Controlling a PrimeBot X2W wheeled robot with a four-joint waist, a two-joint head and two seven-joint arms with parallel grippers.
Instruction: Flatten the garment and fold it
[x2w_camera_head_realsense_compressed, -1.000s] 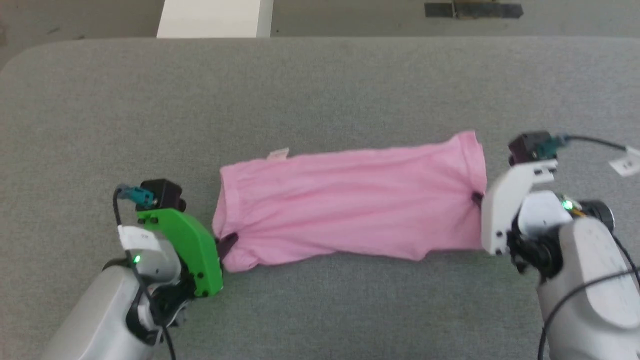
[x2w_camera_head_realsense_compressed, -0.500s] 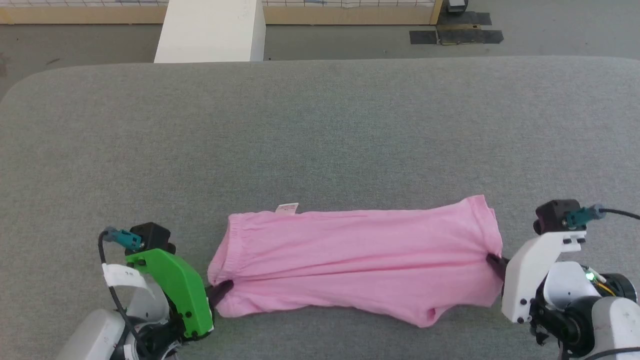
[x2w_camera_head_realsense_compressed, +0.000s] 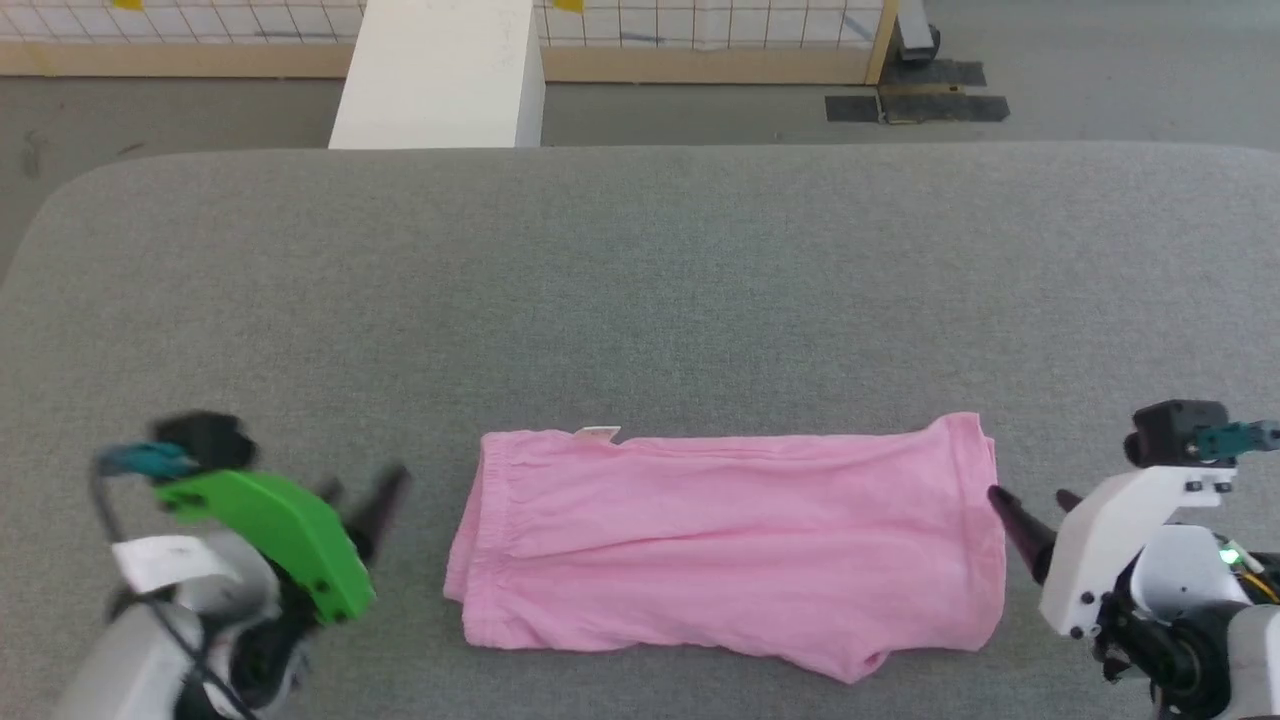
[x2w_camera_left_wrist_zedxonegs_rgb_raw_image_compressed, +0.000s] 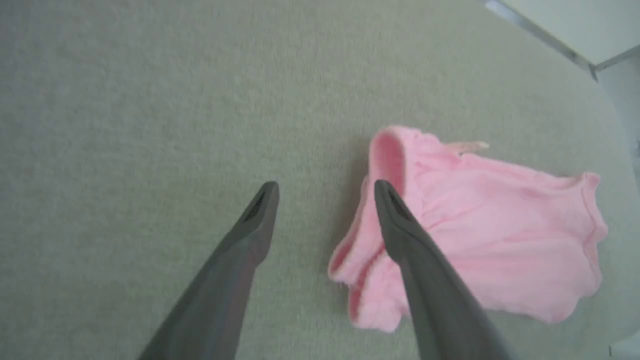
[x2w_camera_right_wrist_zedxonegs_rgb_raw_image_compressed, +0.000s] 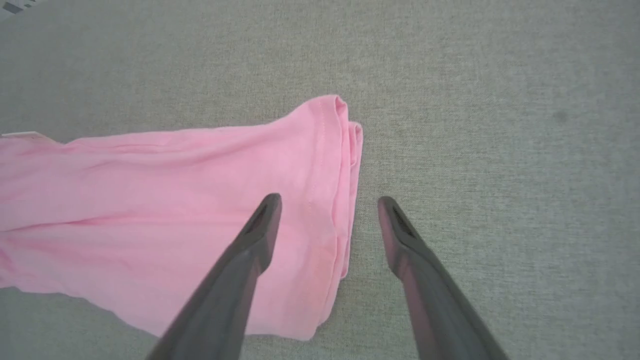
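Note:
The pink garment (x2w_camera_head_realsense_compressed: 730, 545) lies as a long band on the grey table, gathered hem at its left end, small white tag (x2w_camera_head_realsense_compressed: 597, 433) on the far edge. My left gripper (x2w_camera_head_realsense_compressed: 362, 497) hovers open a short way left of the hem, blurred by motion. In the left wrist view the garment (x2w_camera_left_wrist_zedxonegs_rgb_raw_image_compressed: 500, 235) lies to the right, and the left gripper (x2w_camera_left_wrist_zedxonegs_rgb_raw_image_compressed: 325, 192) holds nothing. My right gripper (x2w_camera_head_realsense_compressed: 1030, 500) stands open just off the cloth's right end. In the right wrist view the right gripper (x2w_camera_right_wrist_zedxonegs_rgb_raw_image_compressed: 329, 205) straddles the garment's (x2w_camera_right_wrist_zedxonegs_rgb_raw_image_compressed: 165, 200) edge from above, apart from it.
The grey padded table (x2w_camera_head_realsense_compressed: 640, 280) stretches wide behind the cloth. Beyond its far edge stand a white block (x2w_camera_head_realsense_compressed: 440, 75) and a floor with dark tape patches (x2w_camera_head_realsense_compressed: 915, 100) and a tiled wall base.
Both grippers have let go of the garment's ends and opened. The left one has drawn back to the left. The cloth now lies slack and flatter on the table; the camera also shifted.

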